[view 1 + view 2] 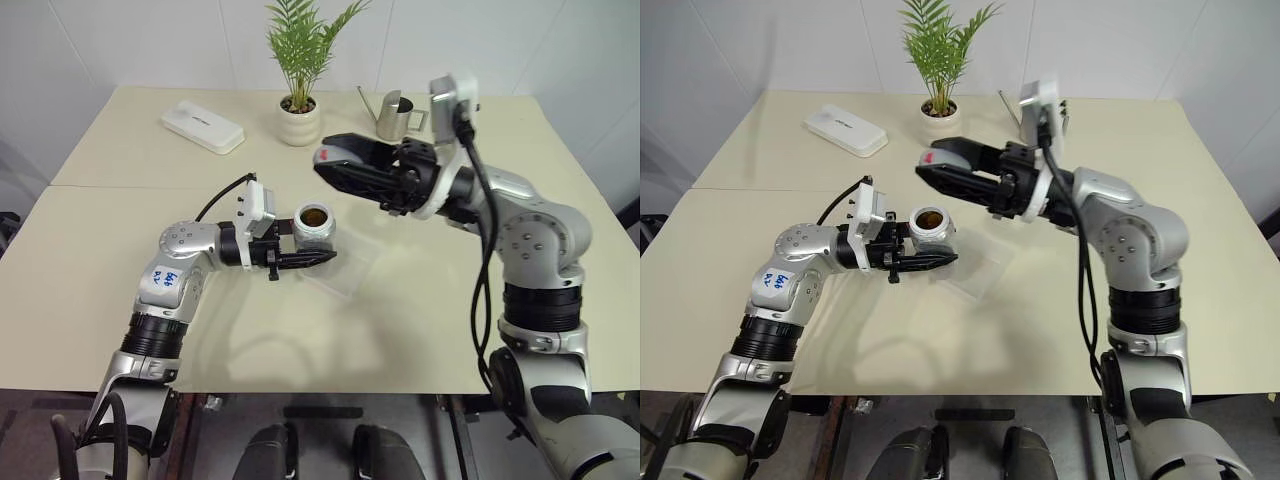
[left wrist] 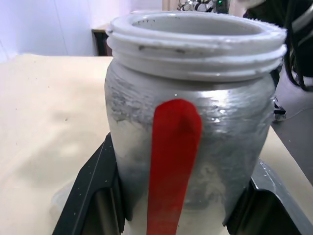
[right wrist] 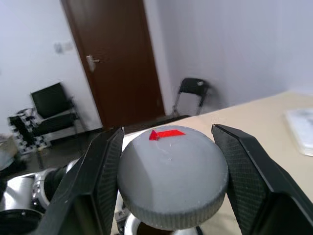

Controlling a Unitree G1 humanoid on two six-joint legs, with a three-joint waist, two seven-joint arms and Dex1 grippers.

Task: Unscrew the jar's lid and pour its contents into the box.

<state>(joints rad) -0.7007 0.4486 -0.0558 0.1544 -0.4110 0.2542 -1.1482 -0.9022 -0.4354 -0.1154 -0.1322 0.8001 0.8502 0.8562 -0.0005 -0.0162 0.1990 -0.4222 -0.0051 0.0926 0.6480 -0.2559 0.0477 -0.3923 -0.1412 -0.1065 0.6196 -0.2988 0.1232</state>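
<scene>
I had the left gripper point(image 1: 318, 258) clamped on the open jar point(image 1: 314, 226) above the box point(image 1: 345, 268); my right gripper point(image 3: 168, 169) gripped the lid point(image 3: 172, 174), lifted clear.

Jar point(image 1: 931, 226) stood uncapped, brown contents point(image 1: 929, 217) visible inside, clamped by left pincer point(image 1: 930, 262) above worktop point(image 1: 1060, 330). Box point(image 1: 980, 268) lay just right of jar. Right pincer point(image 1: 930, 165) held lid point(image 1: 943, 150) above jar, apart from it. White case point(image 1: 845, 131) far left-behind jar; plant pot point(image 1: 939, 113) behind jar.
</scene>
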